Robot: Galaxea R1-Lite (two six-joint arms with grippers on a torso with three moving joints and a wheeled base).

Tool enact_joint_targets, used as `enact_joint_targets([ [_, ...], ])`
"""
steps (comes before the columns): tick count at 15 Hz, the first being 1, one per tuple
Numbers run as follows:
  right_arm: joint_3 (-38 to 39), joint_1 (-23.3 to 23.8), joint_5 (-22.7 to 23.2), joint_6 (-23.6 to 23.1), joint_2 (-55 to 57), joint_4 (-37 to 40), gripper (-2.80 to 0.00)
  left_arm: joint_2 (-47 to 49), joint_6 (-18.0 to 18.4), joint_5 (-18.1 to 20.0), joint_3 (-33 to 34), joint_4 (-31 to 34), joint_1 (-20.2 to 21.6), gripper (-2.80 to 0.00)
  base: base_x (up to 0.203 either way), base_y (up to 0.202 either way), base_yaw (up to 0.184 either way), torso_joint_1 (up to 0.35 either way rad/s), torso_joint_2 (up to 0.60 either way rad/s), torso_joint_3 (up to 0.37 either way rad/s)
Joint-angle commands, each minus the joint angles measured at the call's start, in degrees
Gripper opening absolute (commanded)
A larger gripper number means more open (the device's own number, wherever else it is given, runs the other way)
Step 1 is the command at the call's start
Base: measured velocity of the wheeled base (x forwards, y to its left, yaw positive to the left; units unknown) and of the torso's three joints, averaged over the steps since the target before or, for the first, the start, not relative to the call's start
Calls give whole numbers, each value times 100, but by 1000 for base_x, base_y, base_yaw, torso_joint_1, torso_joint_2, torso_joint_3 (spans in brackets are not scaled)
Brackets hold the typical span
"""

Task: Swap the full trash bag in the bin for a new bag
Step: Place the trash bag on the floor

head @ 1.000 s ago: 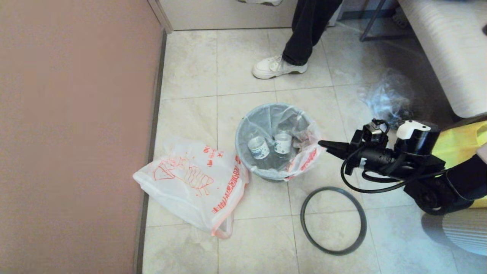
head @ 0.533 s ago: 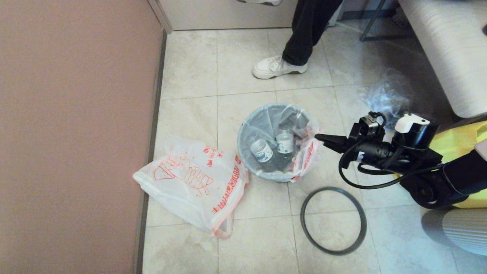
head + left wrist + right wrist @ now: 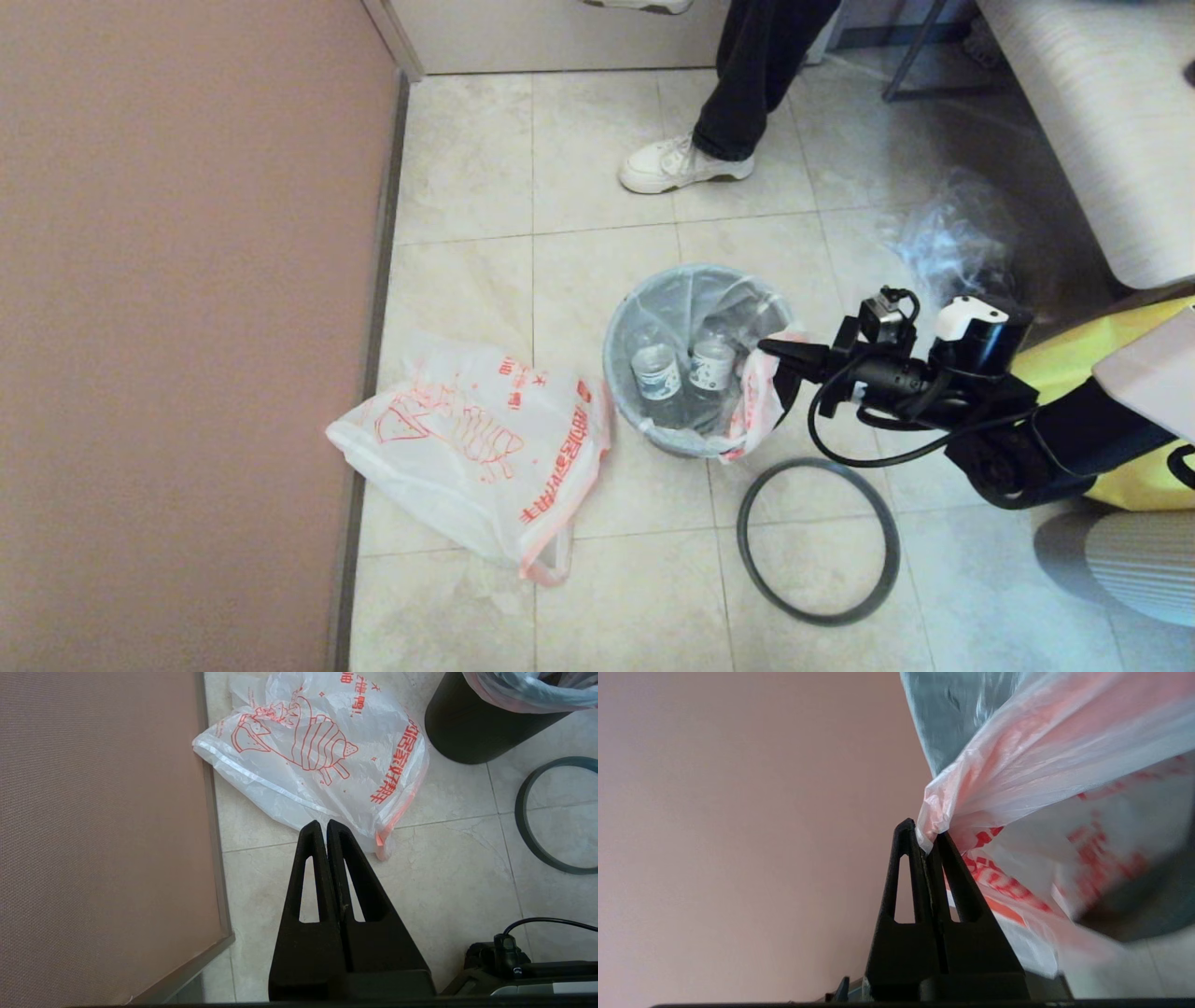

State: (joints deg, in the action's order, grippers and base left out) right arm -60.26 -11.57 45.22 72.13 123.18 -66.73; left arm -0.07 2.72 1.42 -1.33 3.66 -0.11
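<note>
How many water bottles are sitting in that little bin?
2 show clearly, side by side inside the full trash bag in the bin: one bottle nearer the wall, the other bottle beside it. More may be hidden beneath the plastic.

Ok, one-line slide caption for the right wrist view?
Right pincer shut on pink-orange edge of translucent red-printed plastic bag.

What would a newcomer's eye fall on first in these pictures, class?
The small round dark bin mid-floor, lined with a thin white red-printed bag holding clear water bottles, whose edge the right hand pinches. Left of it lies a flat white red-printed shopping bag; in front, a dark grey ring.
</note>
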Motion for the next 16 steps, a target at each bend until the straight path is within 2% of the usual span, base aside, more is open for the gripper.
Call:
enact_joint_targets([
  [1,-237,-11,30,34,284,-23,-280,7,1,-1,1,3,2,-280,0,0,0,0,0,0],
  [4,-719,-13,32,-153,675,228,-280,7,1,-1,1,3,2,-280,0,0,0,0,0,0],
  [6,-911,-103,-13,-647,691,771,-280,7,1,-1,1,3,2,-280,0,0,0,0,0,0],
  [9,-1224,-372,-411,-1193,536,1529,-280,7,1,-1,1,3,-3,-280,0,0,0,0,0,0],
  [11,-1359,-626,-886,-1699,321,2110,-280,7,1,-1,-2,3,-2,-280,0,0,0,0,0,0],
  [13,-1505,-882,-1496,-2158,154,2734,-280,7,1,-1,1,3,2,-280,0,0,0,0,0,0],
  [15,-1728,-1077,-2317,-2749,67,3353,-280,7,1,-1,1,3,2,-280,0,0,0,0,0,0],
  [16,-1850,-1133,-2509,-2933,60,3556,-280,7,1,-1,1,3,2,-280,0,0,0,0,0,0],
])
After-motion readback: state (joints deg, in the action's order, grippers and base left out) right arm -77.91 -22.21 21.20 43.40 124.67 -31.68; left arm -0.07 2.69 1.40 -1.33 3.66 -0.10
